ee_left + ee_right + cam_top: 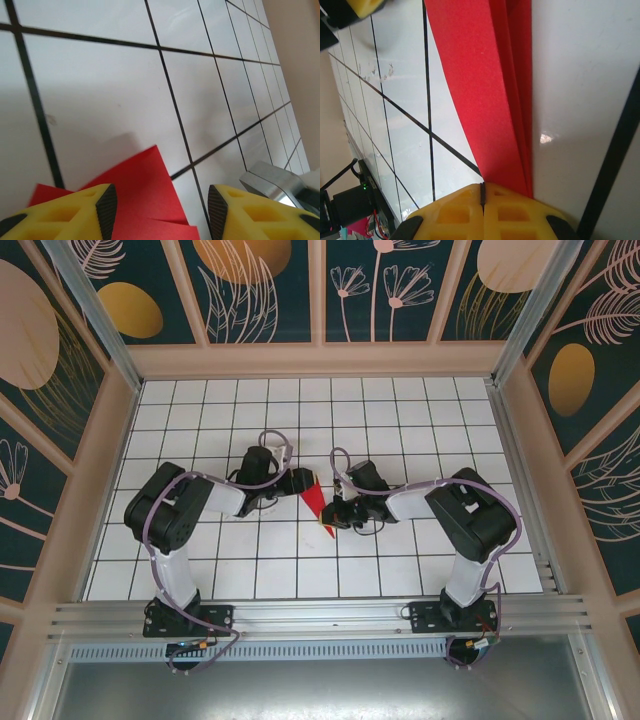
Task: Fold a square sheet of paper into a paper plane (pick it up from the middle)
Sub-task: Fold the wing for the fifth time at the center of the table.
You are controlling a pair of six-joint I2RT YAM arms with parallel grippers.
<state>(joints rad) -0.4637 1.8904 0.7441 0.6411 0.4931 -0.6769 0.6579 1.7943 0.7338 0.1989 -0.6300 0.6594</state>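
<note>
Red folded sheet of paper [316, 498] lies near the middle of the white gridded table [420, 420], well away from every edge. From above it looks like a narrow wedge, with its wide end toward the far edge and its point toward the near edge. It sits between the two black arms.

The left gripper [302, 482] is at the wide end. In the left wrist view its yellow fingers [60, 220] stand apart, released. A corner of the paper [142, 185] spreads flat on the table beneath the gap and under the left-hand finger.

The right gripper [337, 520] is at the pointed end. In the right wrist view its yellow fingertips [515, 212] are clenched together, with only a thin seam between them. The layered red edges [480, 85] run straight down to meet one fingertip beside that seam. Whether the paper is pinched or only touched cannot be told.

Dark panels painted with pale flowers [390, 290] wall in the table.
</note>
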